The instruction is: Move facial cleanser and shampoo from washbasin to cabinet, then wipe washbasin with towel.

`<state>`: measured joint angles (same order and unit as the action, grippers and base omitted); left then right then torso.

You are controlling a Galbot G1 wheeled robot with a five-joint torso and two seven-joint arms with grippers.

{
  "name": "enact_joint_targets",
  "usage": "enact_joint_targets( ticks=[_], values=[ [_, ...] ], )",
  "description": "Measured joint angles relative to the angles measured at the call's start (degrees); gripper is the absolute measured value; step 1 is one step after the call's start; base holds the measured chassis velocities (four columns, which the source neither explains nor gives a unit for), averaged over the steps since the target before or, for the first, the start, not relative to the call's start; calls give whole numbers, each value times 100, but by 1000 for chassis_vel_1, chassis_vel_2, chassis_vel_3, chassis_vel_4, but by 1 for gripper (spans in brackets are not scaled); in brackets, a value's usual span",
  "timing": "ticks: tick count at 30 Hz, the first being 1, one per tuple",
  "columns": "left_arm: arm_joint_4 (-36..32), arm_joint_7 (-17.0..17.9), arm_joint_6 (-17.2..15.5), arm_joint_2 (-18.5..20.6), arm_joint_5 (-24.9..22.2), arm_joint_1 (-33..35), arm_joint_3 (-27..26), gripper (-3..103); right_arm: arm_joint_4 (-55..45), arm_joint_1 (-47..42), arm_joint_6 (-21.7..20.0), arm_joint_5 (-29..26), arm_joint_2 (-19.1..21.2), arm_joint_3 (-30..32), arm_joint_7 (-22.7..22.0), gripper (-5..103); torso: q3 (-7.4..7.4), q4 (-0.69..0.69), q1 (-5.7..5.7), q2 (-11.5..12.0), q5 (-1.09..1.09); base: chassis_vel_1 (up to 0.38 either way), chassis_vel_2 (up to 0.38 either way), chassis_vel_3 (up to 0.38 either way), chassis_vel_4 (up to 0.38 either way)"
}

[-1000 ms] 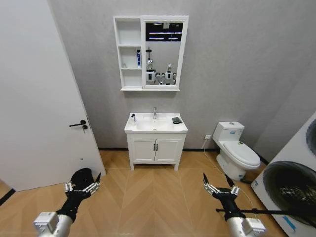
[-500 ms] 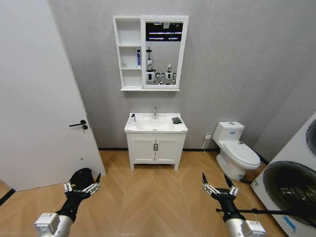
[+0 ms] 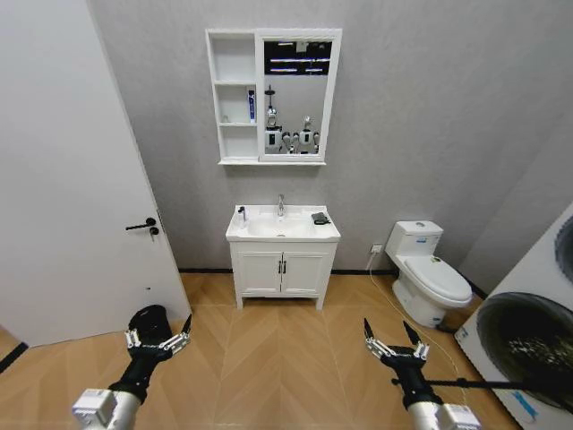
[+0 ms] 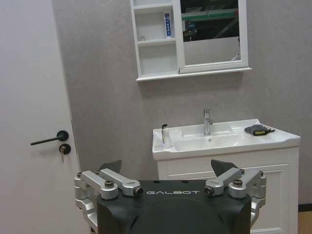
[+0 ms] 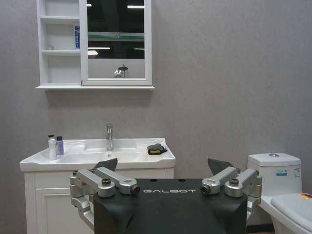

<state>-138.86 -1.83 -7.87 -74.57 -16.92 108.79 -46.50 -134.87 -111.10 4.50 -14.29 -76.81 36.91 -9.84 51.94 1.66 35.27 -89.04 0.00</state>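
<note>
White rectangular ceramic washbasin [image 3: 283, 227] on floor vanity [image 3: 282, 271], under white wall-mounted shelf-and-mirror cabinet [image 3: 235, 97]. Small dark folded towel [image 3: 320, 218] on basin's right rim; two small bottles [image 5: 53, 146] on left rim. White toilet [image 3: 430, 282] right of vanity.

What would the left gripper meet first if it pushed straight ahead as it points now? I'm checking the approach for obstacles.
Probably the white vanity front below the washbasin. The left gripper, open, faces it with bare floor between. Depth is unclear, so the height of contact is a guess.
</note>
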Motion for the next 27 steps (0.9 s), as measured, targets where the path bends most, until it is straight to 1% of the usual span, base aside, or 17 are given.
enact_joint_targets(
  ticks=[4,9,12,15,16,18,19,22,24,27],
  values=[
    [23,4,4,-25,-50,-26,44,100,-16,-37,0,54,-33,-47,20,100,-1,0,-2,-1,0,-39,37,41,-46],
    [36,74,6,-76,-27,-46,101,100,-39,-62,12,62,-34,-48,23,100,0,0,0,0,0,-140,115,151,-149],
    [60,144,1,-135,10,-29,187,100,-47,-94,16,101,-58,-42,23,100,0,1,1,0,-1,-213,207,226,-186],
    [68,150,-12,-150,30,-31,218,100,-63,-107,23,116,-80,-41,23,100,0,-2,1,1,3,-229,242,241,-220],
    [69,148,-15,-150,31,-27,224,100,-68,-112,31,124,-90,-40,23,100,1,-1,2,1,-2,-260,251,257,-255],
    [70,148,-16,-149,32,-22,226,100,-68,-115,36,127,-95,-40,23,100,1,-1,1,1,0,-260,265,261,-255],
    [70,140,-17,-149,32,-19,227,100,-67,-123,40,129,-98,-38,23,100,0,2,1,0,0,-283,279,277,-293],
    [70,131,-18,-157,32,-13,227,101,-68,-126,42,133,-98,-38,23,100,0,0,1,1,0,-278,295,281,-318],
    [70,128,-22,-170,37,-5,225,99,-62,-125,42,142,-101,-42,23,100,1,-1,3,2,0,-268,286,295,-292],
    [73,126,-22,-177,49,-2,222,99,-38,-117,43,168,-123,-51,23,100,0,2,2,1,-2,-303,298,330,-317]
  ],
)
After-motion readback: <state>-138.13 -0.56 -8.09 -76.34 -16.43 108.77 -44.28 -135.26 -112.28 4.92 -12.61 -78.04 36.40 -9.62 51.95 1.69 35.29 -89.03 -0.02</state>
